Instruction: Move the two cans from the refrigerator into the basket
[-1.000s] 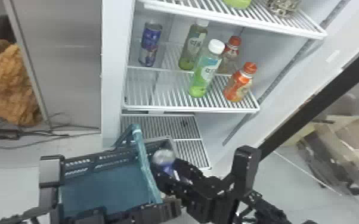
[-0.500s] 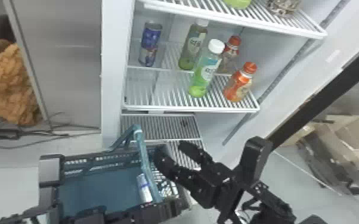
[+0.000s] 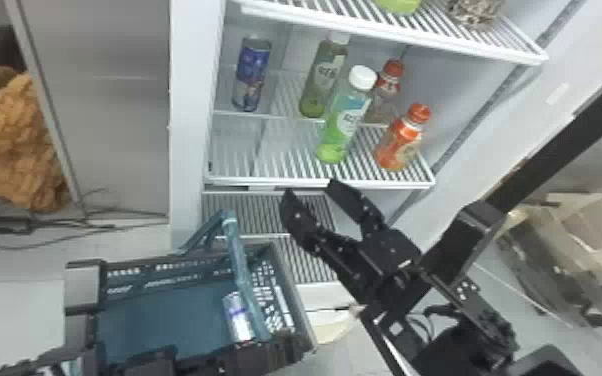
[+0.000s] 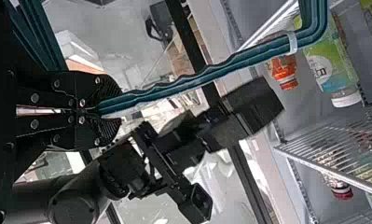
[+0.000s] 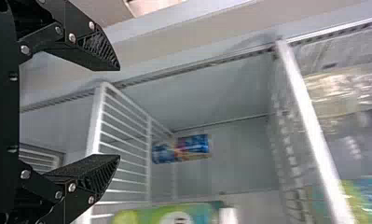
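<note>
One can [image 3: 238, 317] lies in the teal basket [image 3: 165, 320], near its right end beneath the handle. The other can [image 3: 252, 74] stands at the left on the refrigerator's middle shelf; the right wrist view has this can [image 5: 181, 149] beyond the fingertips. My right gripper [image 3: 310, 189] is open and holds nothing, below that shelf's front edge and right of the basket; in the right wrist view the gripper [image 5: 118, 113] has its fingers wide apart. My left gripper [image 3: 285, 345] is at the basket's near right side; in the left wrist view the gripper [image 4: 99, 109] is shut on the basket handle [image 4: 193, 82].
Green bottles [image 3: 342, 122] and orange-capped bottles [image 3: 401, 140] stand on the can's shelf, to its right. An upper shelf [image 3: 395, 30] overhangs them, and a lower rack [image 3: 265, 212] is behind the basket. The refrigerator's left wall [image 3: 192, 100] rises beside the shelves.
My right gripper let go of the first can, which dropped into the basket. The open gripper has since moved away from the basket, up and to the right. The left gripper stays put.
</note>
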Controlling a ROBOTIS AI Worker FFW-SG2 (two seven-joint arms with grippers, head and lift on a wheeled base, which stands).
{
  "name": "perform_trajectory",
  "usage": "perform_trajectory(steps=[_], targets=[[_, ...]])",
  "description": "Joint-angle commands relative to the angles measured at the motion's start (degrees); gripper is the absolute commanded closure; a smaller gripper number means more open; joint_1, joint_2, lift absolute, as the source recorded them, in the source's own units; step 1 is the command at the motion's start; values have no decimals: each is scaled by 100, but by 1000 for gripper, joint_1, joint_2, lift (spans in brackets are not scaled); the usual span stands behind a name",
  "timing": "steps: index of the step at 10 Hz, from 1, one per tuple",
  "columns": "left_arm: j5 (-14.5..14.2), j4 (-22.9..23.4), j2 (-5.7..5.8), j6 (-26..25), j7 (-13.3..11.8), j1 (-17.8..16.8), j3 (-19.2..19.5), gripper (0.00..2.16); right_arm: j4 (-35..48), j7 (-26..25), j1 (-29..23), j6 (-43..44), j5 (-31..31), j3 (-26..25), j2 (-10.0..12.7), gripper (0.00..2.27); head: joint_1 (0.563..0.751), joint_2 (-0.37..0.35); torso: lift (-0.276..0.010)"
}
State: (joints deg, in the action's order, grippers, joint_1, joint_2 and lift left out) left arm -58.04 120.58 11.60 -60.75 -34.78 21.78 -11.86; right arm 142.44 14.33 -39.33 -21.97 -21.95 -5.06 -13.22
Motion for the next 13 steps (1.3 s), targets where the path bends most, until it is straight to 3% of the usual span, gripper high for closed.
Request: perform_trajectory(steps=[1, 5, 13], targets=[[0, 0, 0, 0, -2, -12, -13, 1219, -161, 0, 165, 454, 36, 72, -22, 349, 695, -350, -276], [0, 0, 0, 0, 7, 2, -13, 1219, -1061, 0, 868, 1410, 344, 243, -31, 252, 695, -350, -276], [-11, 0, -9, 14, 7, 16, -13, 1219, -2762, -150, 2077, 2155, 550, 837, -40, 111, 695, -350, -276]])
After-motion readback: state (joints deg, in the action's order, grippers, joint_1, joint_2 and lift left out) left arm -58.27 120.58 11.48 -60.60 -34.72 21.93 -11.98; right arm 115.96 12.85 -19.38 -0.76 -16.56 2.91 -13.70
